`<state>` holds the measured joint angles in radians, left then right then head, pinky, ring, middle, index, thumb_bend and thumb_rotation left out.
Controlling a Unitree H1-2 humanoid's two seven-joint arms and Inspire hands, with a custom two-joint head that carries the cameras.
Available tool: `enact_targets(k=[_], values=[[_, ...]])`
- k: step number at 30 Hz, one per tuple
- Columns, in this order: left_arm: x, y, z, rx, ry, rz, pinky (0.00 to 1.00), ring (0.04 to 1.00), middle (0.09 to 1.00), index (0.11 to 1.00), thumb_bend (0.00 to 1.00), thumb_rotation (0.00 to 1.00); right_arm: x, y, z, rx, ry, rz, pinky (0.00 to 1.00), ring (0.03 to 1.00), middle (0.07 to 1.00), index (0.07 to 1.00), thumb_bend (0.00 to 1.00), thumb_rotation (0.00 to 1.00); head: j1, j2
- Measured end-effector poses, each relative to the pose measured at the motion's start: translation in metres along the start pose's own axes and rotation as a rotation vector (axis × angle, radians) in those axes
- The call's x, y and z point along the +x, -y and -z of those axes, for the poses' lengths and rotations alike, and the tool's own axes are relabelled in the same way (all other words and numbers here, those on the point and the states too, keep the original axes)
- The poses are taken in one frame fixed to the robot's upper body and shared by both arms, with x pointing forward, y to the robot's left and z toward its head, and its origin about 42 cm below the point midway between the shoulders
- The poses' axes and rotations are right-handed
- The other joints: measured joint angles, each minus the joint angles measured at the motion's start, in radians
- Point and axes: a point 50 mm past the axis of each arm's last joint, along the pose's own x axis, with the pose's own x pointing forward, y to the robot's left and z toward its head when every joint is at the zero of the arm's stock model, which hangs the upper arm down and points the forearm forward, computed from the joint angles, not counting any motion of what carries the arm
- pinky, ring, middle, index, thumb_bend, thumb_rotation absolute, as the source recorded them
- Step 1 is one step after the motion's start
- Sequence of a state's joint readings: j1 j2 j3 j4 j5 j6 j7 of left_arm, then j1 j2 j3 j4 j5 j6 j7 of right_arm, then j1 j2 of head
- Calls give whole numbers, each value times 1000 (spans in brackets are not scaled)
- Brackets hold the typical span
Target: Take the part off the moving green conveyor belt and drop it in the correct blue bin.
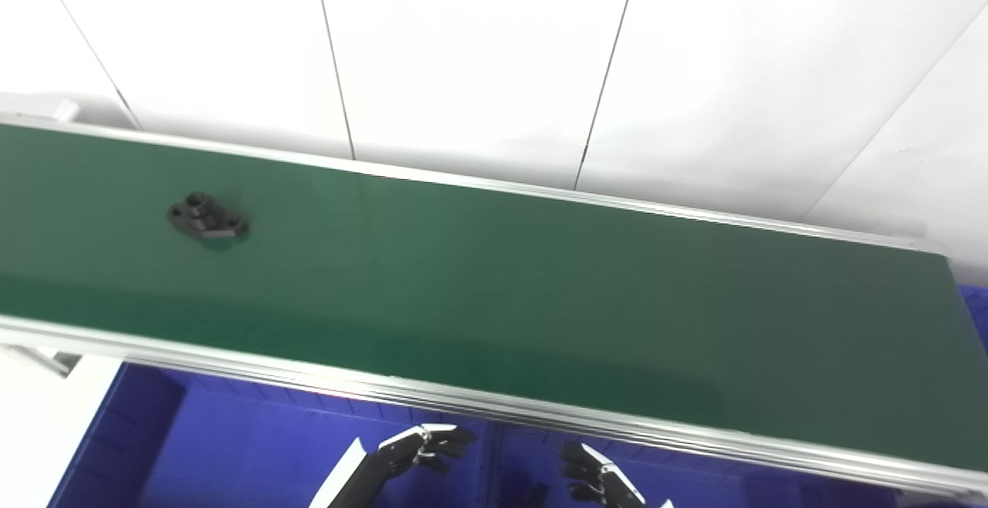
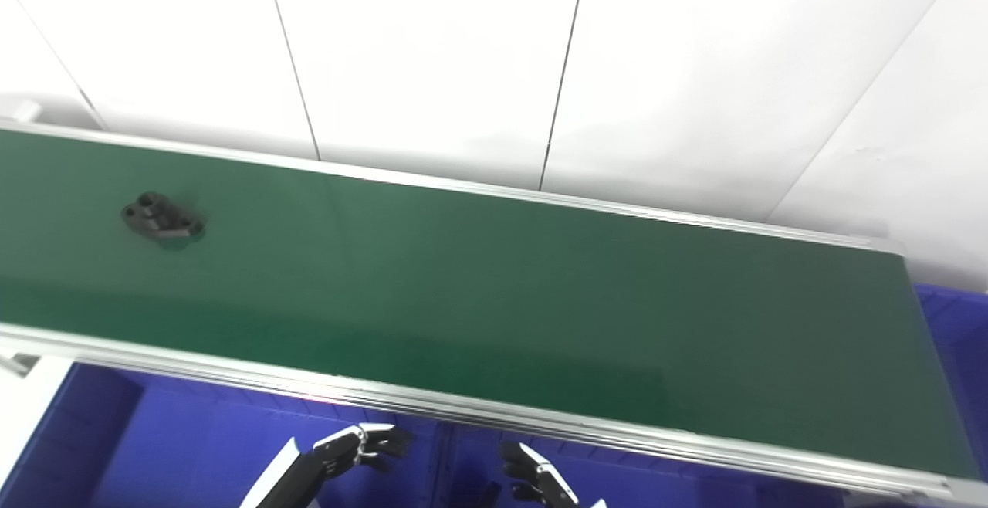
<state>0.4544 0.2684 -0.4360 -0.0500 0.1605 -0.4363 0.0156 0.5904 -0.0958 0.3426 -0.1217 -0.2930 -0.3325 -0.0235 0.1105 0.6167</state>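
Observation:
A small black part (image 1: 207, 217) with holes and a raised boss lies on the green conveyor belt (image 1: 540, 284) at the far left; it also shows in the right eye view (image 2: 162, 220). My left hand (image 1: 423, 446) hangs low below the belt's near rail over a blue bin (image 1: 231, 446), fingers loosely curled and holding nothing. My right hand (image 1: 590, 477) is beside it at the bottom edge, fingers apart and empty. Both hands are far from the part.
The belt's near aluminium rail (image 1: 463, 404) runs above the hands. A second blue bin (image 1: 772, 489) lies below at the right, with a small dark piece (image 1: 532, 492) near the divider. Another blue bin (image 2: 953, 330) is past the belt's right end. White wall panels stand behind.

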Motion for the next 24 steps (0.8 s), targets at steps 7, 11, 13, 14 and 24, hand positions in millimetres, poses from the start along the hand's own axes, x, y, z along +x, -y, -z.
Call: enact_targets(k=[7, 11, 13, 14, 24], values=[[1, 1, 6, 6, -13, 14, 632, 723, 769, 724, 787, 311, 2, -2, 5, 4, -7, 0, 711, 797, 822, 822, 708, 178, -9, -34], [0, -2, 8, 15, -18, 6, 631, 724, 764, 717, 789, 281, 2, -4, 8, 7, -7, -1, 700, 789, 813, 811, 709, 152, -17, -51], [2, -2, 10, 15, -20, 3, 627, 721, 763, 715, 789, 289, 3, -4, 8, 9, 5, -1, 692, 782, 807, 806, 707, 159, -23, -60], [3, 0, 11, 13, -20, 2, 627, 720, 763, 715, 787, 285, 3, -4, 9, 9, 10, -1, 691, 780, 804, 803, 709, 160, -23, -61], [4, 0, 14, 21, -24, -1, 611, 708, 759, 707, 790, 268, 5, -3, 13, 10, 11, 10, 674, 769, 793, 792, 699, 123, -31, -81]])
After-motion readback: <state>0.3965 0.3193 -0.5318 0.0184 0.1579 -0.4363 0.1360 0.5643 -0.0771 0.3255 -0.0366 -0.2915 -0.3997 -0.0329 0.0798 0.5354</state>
